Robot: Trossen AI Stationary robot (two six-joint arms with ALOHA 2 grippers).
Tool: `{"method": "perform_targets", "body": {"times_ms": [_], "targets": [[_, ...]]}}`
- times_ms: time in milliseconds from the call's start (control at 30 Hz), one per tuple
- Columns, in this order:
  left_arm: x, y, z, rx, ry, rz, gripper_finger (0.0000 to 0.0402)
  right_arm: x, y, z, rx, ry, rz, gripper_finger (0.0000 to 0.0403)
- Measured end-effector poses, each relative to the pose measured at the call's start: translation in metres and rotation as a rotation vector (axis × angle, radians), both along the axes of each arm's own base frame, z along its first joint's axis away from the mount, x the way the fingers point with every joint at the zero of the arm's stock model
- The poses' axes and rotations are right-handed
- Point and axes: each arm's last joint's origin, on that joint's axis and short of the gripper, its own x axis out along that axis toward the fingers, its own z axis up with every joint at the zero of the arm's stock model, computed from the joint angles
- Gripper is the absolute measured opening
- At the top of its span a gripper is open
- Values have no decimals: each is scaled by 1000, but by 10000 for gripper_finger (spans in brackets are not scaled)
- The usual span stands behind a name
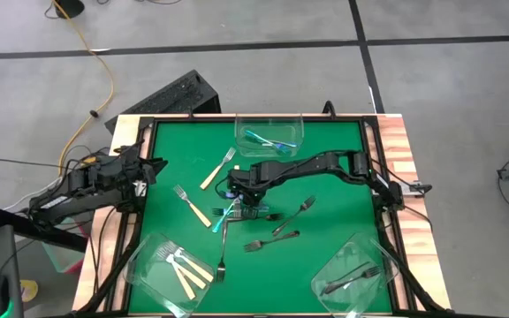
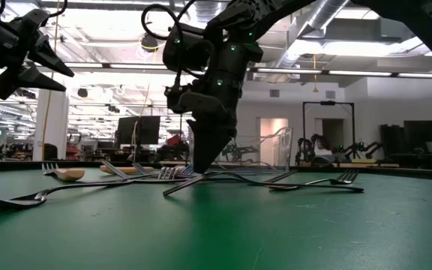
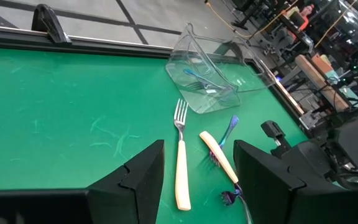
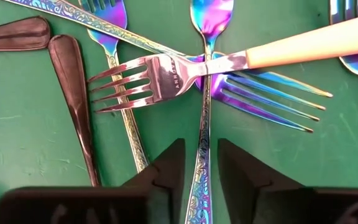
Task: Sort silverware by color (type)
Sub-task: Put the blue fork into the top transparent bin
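The right gripper (image 4: 201,163) stands low over a crossed heap of forks at the middle of the green table (image 1: 343,177), its fingers parted narrowly on either side of an iridescent fork handle (image 4: 202,124) without clearly pinching it. A cream-handled fork (image 4: 229,62) lies across that handle. Farther off, the left gripper (image 1: 148,170) hangs partly open near the table's left edge.

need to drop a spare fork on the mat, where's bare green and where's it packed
Bare green: between the blue-fork tub and the right rail, down to the dark-fork tub; also the left strip by the waiting left gripper. Crowded: mid-mat, where the right gripper hangs over crossed forks, plus dark forks beside them.
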Motion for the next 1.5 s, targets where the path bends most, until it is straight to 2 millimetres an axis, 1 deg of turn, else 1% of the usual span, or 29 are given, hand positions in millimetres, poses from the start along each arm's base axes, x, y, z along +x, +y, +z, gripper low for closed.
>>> {"method": "perform_targets", "body": {"times_ms": [167,300,433,667,900,1133,1367,1500], "targets": [[0,0,0,-2,-1,1,176,1,-1,1,-23,-15,-8,168],[0,0,0,-2,-2,1,176,4,-1,1,-24,-38,-9,188],[0,0,0,-2,-2,2,176,6,-1,2,-24,-68,-9,186],[0,0,0,-2,-1,3,176,3,-2,-8,-21,-56,-9,178],[0,0,-1,-3,8,5,176,3,-7,-8,-19,-56,-21,181],[0,0,-1,-4,8,5,176,2,-13,-9,-18,-56,-34,172],[0,0,-1,-4,8,4,176,2,-13,-9,-18,-56,-35,173],[0,0,-1,-4,7,5,176,3,-9,-9,-19,-56,-26,173]]}}
